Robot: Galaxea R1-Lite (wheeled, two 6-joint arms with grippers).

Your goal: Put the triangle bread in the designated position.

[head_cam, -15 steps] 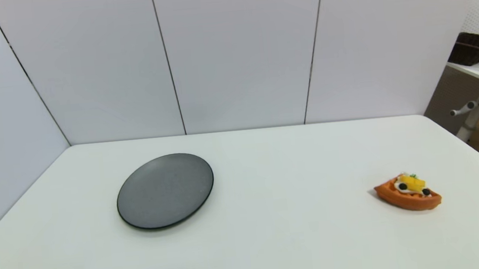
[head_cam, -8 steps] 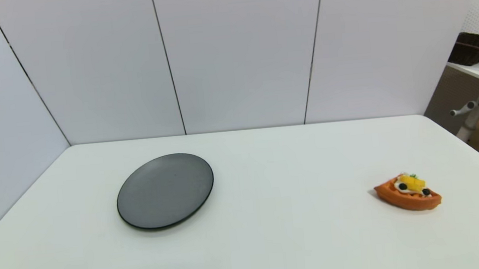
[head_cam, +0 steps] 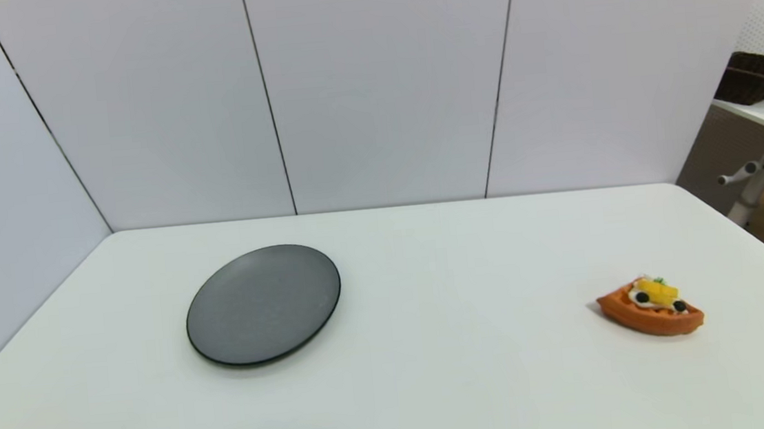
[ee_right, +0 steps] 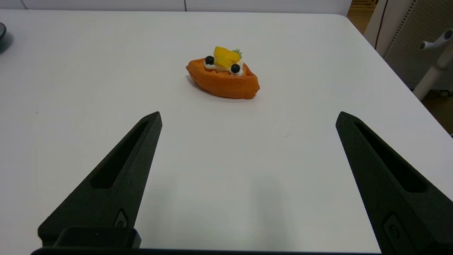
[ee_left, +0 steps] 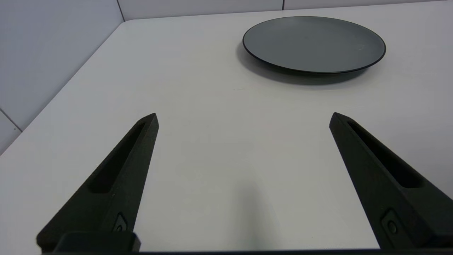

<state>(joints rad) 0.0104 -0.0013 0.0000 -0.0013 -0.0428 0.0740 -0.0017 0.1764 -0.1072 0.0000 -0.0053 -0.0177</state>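
Two things lie well apart on the white table (head_cam: 437, 375) in the head view, the triangle bread (head_cam: 650, 308) right and a dark plate (head_cam: 263, 303) left, while each wrist view shows its gripper, left gripper (ee_left: 243, 118) facing the plate and right gripper (ee_right: 248, 117) facing the bread, with fingers spread wide and holding nothing.

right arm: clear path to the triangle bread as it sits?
Probably yes. The right gripper is open and faces the triangle bread, with only bare table between them. The dark plate sits far off on the left.

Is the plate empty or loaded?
Empty: the plate shows only bare grey surface; the triangle bread lies apart on the table.
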